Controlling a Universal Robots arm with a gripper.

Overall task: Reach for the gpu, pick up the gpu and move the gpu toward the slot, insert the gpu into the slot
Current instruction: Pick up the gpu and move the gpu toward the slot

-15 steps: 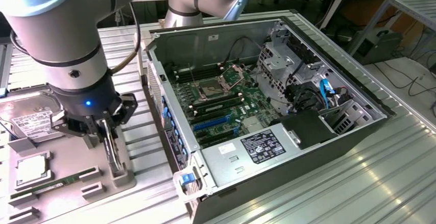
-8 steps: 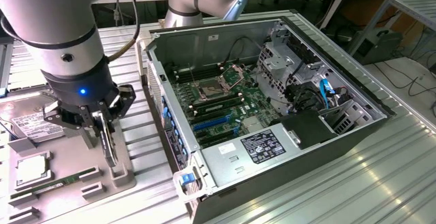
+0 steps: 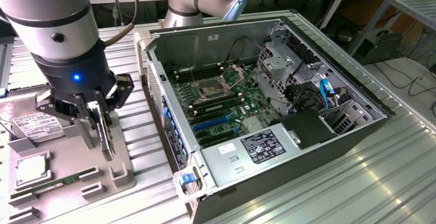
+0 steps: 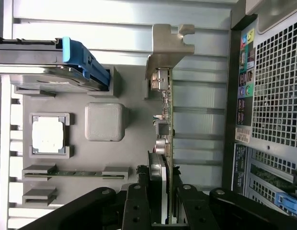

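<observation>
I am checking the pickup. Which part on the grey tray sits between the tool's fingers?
The graphics card, the dark card standing on edge, gripped by the tool. The hard drive, processor chip and memory stick rest elsewhere on the tray, untouched.

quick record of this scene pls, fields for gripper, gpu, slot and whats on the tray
gripper: over the grey tray, fingers closed on either side of the gpu
gpu: upright on edge, metal bracket at the end away from the fingers; lifted or not, cannot tell
slot: blue, empty, on the board in the open computer case
case position: to the exterior view's right of the tray
also on tray: hard drive, processor, memory stick
</observation>
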